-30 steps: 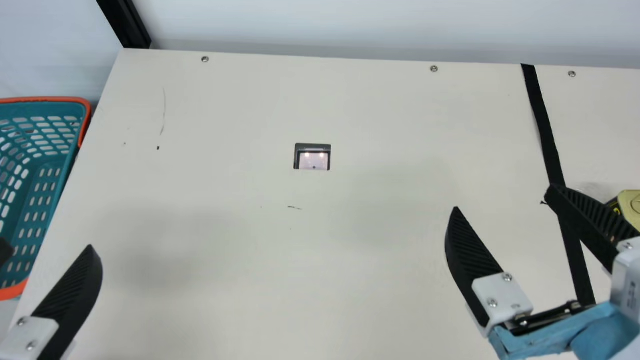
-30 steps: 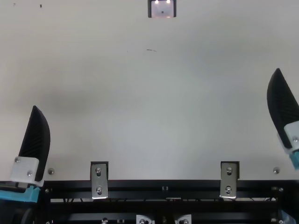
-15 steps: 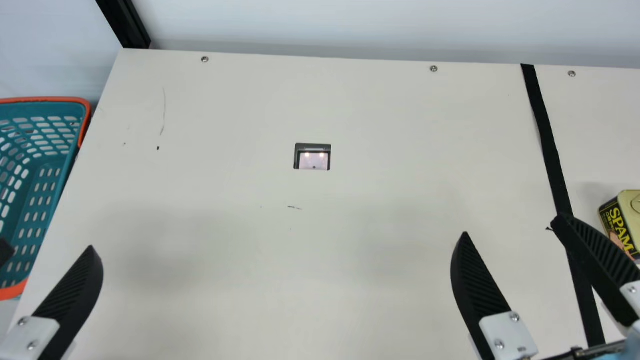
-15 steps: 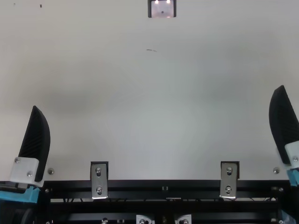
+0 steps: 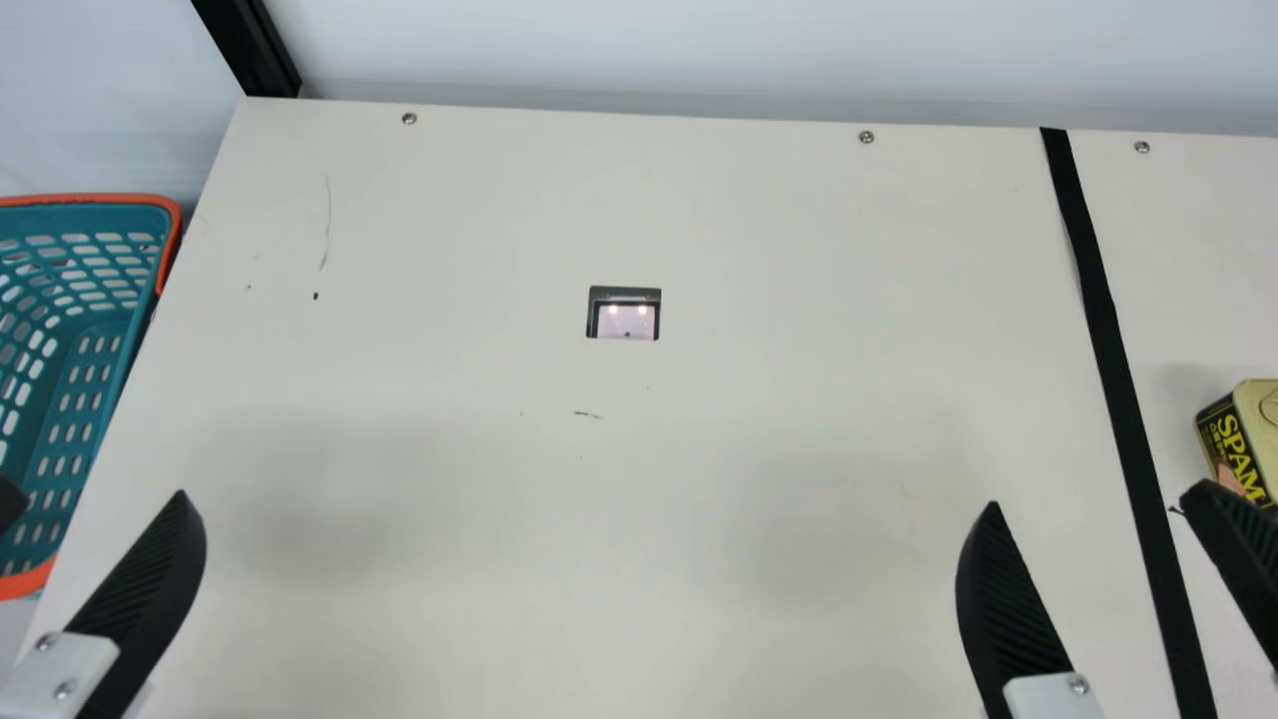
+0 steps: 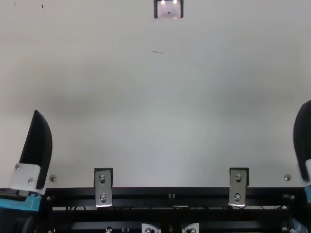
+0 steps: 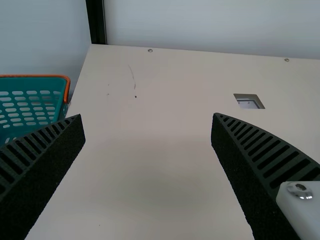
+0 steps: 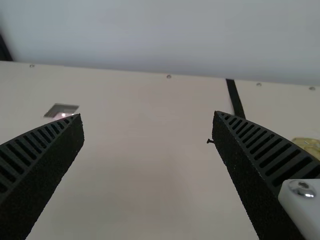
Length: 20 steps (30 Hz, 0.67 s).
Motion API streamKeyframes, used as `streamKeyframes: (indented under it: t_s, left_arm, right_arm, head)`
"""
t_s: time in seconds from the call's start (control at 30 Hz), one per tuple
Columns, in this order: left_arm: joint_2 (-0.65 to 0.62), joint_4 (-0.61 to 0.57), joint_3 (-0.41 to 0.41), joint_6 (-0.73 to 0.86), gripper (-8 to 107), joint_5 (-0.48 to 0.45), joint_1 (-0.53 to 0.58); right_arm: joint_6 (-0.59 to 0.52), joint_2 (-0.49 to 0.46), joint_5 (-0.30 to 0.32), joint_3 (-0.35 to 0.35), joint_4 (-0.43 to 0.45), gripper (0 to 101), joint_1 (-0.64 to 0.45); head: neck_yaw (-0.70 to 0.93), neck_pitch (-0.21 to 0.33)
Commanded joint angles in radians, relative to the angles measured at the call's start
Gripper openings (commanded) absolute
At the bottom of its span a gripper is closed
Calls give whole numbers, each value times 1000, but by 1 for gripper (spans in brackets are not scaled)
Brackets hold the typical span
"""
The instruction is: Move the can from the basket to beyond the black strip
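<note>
Main view: can [image 5: 1236, 444] beyond black strip [image 5: 1117, 384], partly cropped; probably stiff, weighty, slick. Best hold: flat sides, squarely. Left gripper [image 7: 147, 115], right gripper [image 8: 147, 114]: fingers apart.

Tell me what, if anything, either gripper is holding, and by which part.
Nothing: the left gripper and the right gripper are open and empty; the can rests beyond the black strip.
</note>
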<state>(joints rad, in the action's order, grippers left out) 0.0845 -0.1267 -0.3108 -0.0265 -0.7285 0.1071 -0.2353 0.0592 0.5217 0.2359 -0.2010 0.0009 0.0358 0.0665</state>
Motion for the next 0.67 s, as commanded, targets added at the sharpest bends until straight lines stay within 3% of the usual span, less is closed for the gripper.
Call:
streamKeyframes:
  t_s: [0.0, 0.63]
  left_arm:
    - [0, 0, 0, 0, 90, 0, 0]
    - [0, 0, 0, 0, 90, 0, 0]
  right_arm:
    - [0, 0, 0, 0, 0, 101, 0]
    - [0, 0, 0, 0, 0, 101, 0]
  head:
    - [-2, 2]
    - [-2, 2]
